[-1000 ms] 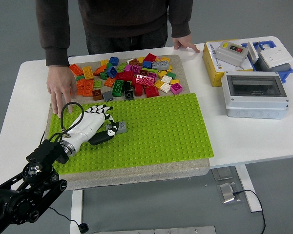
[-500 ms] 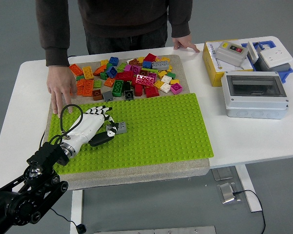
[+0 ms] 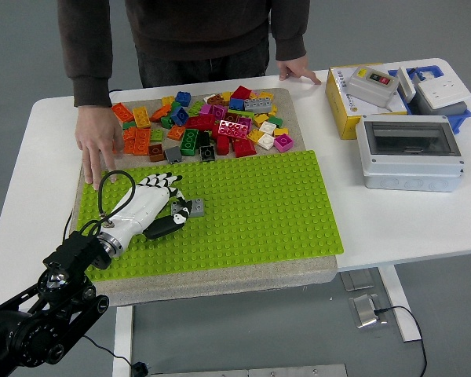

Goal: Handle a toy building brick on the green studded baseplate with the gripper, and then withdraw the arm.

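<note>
Our left hand (image 3: 153,203) is in about the same place as in the earlier frame, and so is the gray brick (image 3: 193,206). We see our fingers (image 3: 177,212) curled at the brick's left side, not gripping it. The brick sits on the green baseplate (image 3: 259,204), near its left part. Across the bench (image 3: 408,216), a person's hand (image 3: 99,145) rests flat beside the pile of bricks (image 3: 204,126).

White table (image 3: 47,149), grey floor (image 3: 455,314), with a metal fixture and cables on it.
</note>
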You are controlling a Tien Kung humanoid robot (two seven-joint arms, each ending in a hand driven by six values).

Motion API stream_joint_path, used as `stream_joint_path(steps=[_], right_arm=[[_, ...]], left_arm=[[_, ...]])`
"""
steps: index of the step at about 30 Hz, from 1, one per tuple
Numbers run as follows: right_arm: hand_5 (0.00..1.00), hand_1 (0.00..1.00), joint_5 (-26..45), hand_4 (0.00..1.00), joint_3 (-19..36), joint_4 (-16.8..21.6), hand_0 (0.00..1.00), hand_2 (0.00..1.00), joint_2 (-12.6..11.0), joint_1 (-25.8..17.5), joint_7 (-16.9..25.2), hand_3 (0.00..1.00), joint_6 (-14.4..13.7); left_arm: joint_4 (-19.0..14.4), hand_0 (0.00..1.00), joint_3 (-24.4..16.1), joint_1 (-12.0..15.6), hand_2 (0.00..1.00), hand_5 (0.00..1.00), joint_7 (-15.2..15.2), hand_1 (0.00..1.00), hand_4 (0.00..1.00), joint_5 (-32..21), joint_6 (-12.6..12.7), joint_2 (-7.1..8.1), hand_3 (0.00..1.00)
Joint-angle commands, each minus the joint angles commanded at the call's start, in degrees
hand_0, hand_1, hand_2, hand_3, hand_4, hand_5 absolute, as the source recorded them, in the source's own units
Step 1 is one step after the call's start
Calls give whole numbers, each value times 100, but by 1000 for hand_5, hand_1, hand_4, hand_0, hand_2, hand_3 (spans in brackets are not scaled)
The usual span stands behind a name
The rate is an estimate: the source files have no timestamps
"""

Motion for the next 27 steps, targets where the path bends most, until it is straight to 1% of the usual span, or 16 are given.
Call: stream_joint_path(steps=[5,9,13,14,19,20,22,25,26,27], right_arm=[[702,643,14,408,-15,0,653,670,-3,-2,-1,506,-1],[702,643,14,408,-32,0,652,671,-11,-2,-9,507,-3],[702,643,-41,408,-26,0,652,671,-11,3,-36,507,-2],[704,645,-51,408,-20,0,652,671,-11,3,-41,507,-1],[704,645,-88,408,-8,0,652,671,-14,-5,-63,507,10],[704,644,-99,407,-5,0,653,670,-14,-6,-67,504,11],[704,644,-130,407,3,0,653,670,-11,-11,-77,504,13],[704,644,-153,407,13,0,653,670,-8,-27,-85,504,14],[705,643,-158,408,22,0,653,671,-7,-34,-86,505,13],[705,643,-165,408,36,0,653,671,-5,-41,-87,505,12]], left_arm=[[-15,998,-48,15,964,998,29,989,486,19,-19,7,588],[-90,998,-115,25,962,995,1,983,487,-174,-1,55,582],[-191,998,-168,60,962,995,-94,983,487,-634,48,145,582],[-219,998,-178,70,948,966,-114,974,495,-742,55,167,571],[-427,998,-260,142,948,966,-229,974,495,-1294,115,257,571],[-479,998,-291,167,933,928,-244,962,494,-1392,127,263,564],[-661,998,-435,283,933,928,-268,962,494,-1558,157,258,564],[-953,998,-724,525,933,928,-292,962,494,-1620,203,222,564],[-1048,998,-829,619,918,880,-298,952,510,-1608,216,198,564],[-1144,998,-955,731,918,880,-305,952,510,-1577,230,170,564]])
